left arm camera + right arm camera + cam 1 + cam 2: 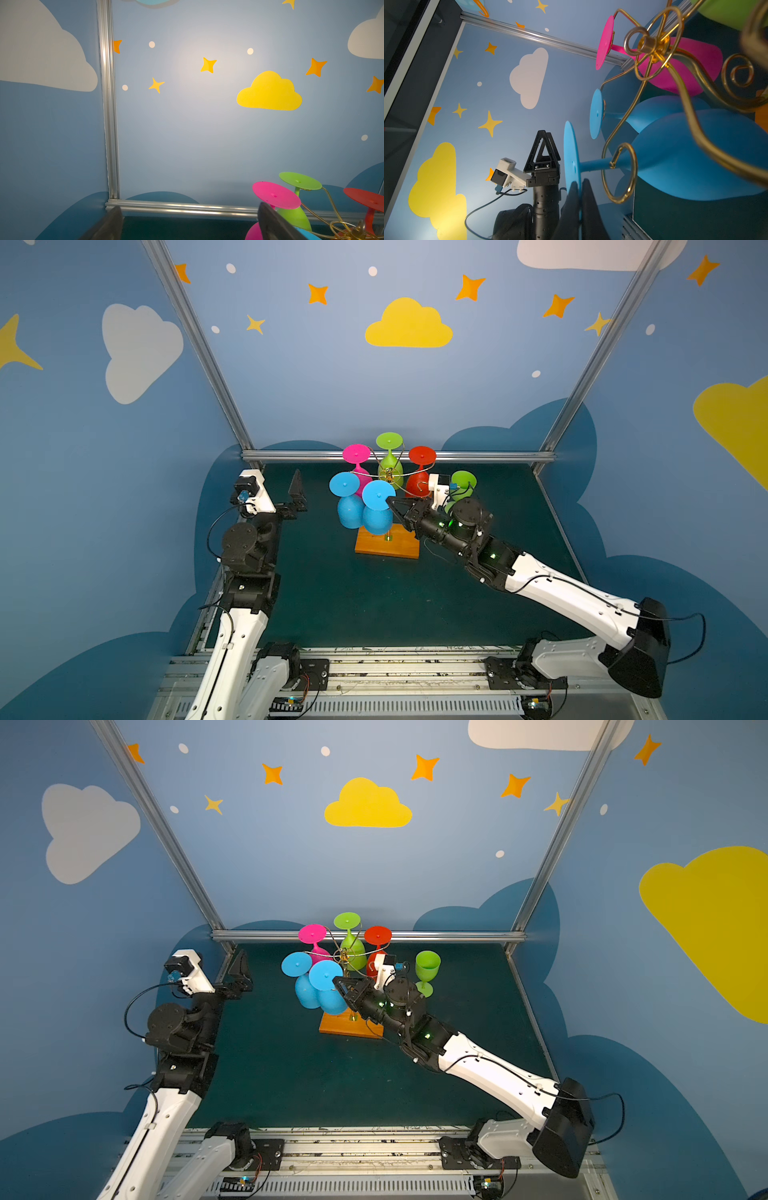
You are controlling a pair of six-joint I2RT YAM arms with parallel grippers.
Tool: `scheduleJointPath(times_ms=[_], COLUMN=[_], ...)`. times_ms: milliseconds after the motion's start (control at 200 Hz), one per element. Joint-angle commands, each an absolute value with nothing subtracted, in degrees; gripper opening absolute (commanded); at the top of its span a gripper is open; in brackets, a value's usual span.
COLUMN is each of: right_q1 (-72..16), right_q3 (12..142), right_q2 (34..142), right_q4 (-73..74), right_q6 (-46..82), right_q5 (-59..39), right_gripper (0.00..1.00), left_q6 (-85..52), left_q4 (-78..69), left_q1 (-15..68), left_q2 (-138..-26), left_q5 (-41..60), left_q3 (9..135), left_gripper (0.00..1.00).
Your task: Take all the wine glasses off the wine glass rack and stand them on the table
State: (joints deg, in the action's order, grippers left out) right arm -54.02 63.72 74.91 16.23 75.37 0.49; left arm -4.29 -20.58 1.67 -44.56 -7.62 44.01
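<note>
Your right gripper (578,185) is pinched tight on the rim of the foot of the near blue wine glass (377,516), taking the disc edge-on. That looks a sensible hold. The glass hangs bowl-down, so the foot is the part that faces the arm, and pulling it toward you should slide the stem along the wire.

The wine glass rack (390,477) stands toward the middle of the back edge of the table (332,593), on its wooden base (386,548). The blue glass hangs from the arm on the near side.

Only the right wrist view shows you that the stem lies inside the scroll loop (618,170), not yet out of it. It also shows the thin grip on the disc, which could slip if you twist.

Both top views show what the wrist view misses. A green glass (427,965) stands upright on the table just behind your right wrist, toward the right edge, so mind it when you draw back.

Your left gripper (297,493) stands wide and empty near the back left corner. Its own camera sees mostly wall.
</note>
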Motion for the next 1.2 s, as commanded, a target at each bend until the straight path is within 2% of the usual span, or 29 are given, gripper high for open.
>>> scheduleJointPath(times_ms=[0, 671, 1192], right_q1=[-53.22, -51.22, -52.02], right_q3=[65.65, 66.15, 65.98], right_q2=[75.86, 75.85, 75.71], right_q4=[17.58, 16.78, 16.0], right_q6=[73.92, 73.2, 73.15], right_q5=[2.46, 4.31, 2.01], right_gripper=[0.0, 0.0, 0.0], left_q6=[-3.87, -3.85, -3.87], left_q4=[-21.71, -21.69, -21.71], left_q1=[1.86, 1.93, 1.93], left_q2=[-43.92, -44.06, -44.04], left_q5=[-8.36, -8.58, -8.65], left_q3=[43.33, 43.32, 43.31], left_gripper=[0.99, 0.99, 0.99])
